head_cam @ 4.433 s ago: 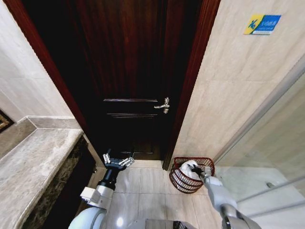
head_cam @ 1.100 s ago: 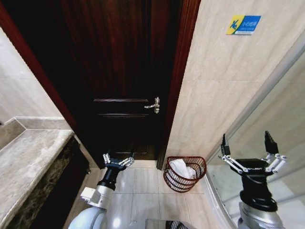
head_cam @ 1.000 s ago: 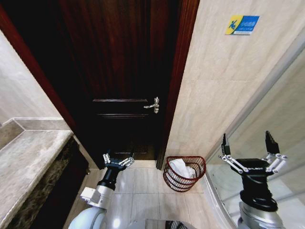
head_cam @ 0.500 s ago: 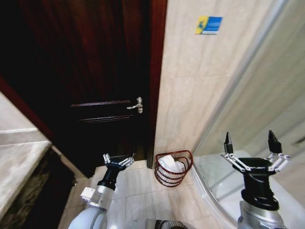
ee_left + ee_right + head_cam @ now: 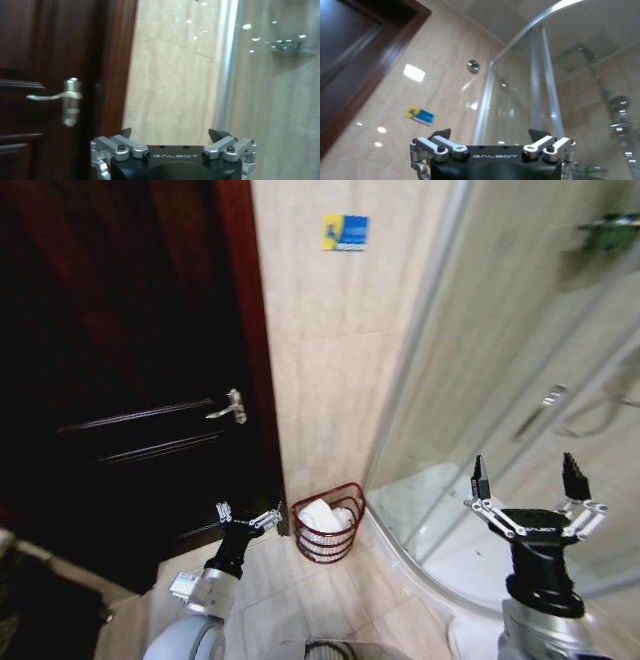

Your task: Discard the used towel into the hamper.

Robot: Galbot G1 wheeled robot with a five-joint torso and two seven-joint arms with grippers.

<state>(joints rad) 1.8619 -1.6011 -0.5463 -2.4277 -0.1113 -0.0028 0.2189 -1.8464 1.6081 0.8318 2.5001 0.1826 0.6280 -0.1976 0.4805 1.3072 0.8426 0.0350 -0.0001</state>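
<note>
Already the towel (image 5: 322, 516), a white bundle, lies inside the hamper (image 5: 327, 532), which stands on the floor against the tiled wall between the door (image 5: 120, 380) and the shower glass (image 5: 520, 380). Both grippers are empty with fingers spread: the right gripper (image 5: 531, 492) raised near the glass, the left gripper (image 5: 247, 519) low beside the hamper. Judging from this, the discard looks done, though the bundle is too small to confirm it sits fully inside.
</note>
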